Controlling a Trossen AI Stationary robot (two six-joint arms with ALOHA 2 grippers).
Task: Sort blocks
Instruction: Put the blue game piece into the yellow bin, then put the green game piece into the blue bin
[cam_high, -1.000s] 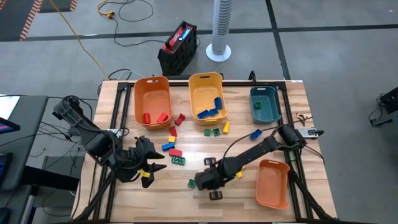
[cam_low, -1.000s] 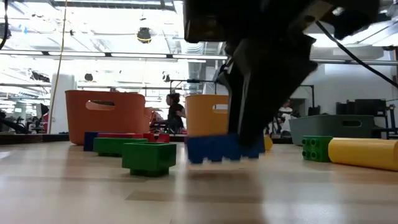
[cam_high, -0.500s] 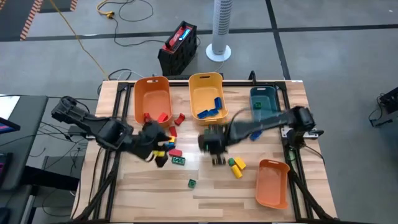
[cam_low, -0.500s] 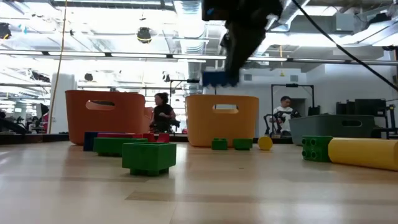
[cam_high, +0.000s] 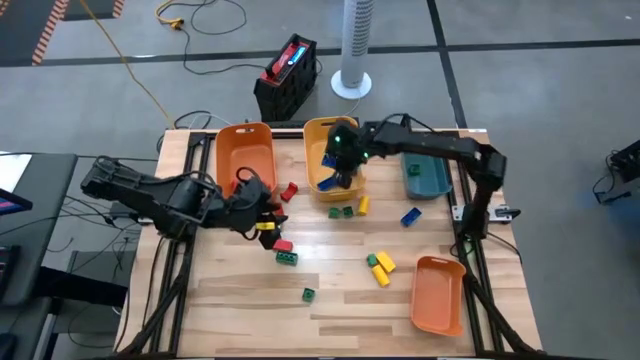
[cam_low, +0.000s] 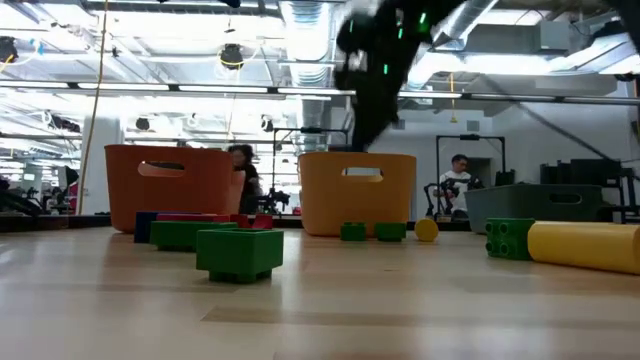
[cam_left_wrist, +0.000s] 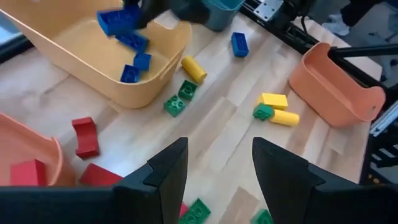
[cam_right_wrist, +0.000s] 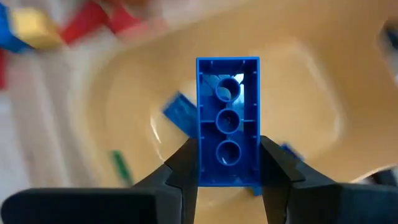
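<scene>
Overhead, the right gripper (cam_high: 340, 165) hangs above the yellow bin (cam_high: 318, 133), its fingers pinching a blue brick (cam_right_wrist: 227, 121) by the long sides, the hollow underside with its three round tubes turned toward the wrist camera; below it, inside that bin, lie other blue bricks (cam_left_wrist: 133, 59); the left gripper (cam_left_wrist: 214, 171) sits over the table's left half, just beside the orange bin (cam_high: 245, 150), its fingers spread with nothing between them; red bricks (cam_high: 262, 188) lie in the orange bin, and another red brick (cam_high: 290, 190) rests on the wood between the two bins; near the left gripper a red brick (cam_high: 283, 246) and a green brick (cam_high: 288, 259) lie close together; just in front of the yellow bin are two green bricks (cam_high: 341, 212) and a yellow cylinder (cam_high: 363, 205); a lone blue brick (cam_high: 410, 215) lies near the teal bin (cam_high: 425, 170); toward the front, yellow pieces with a green brick (cam_high: 379, 266) sit beside a second orange bin (cam_high: 438, 295), and a small green brick (cam_high: 308, 294) lies alone.
</scene>
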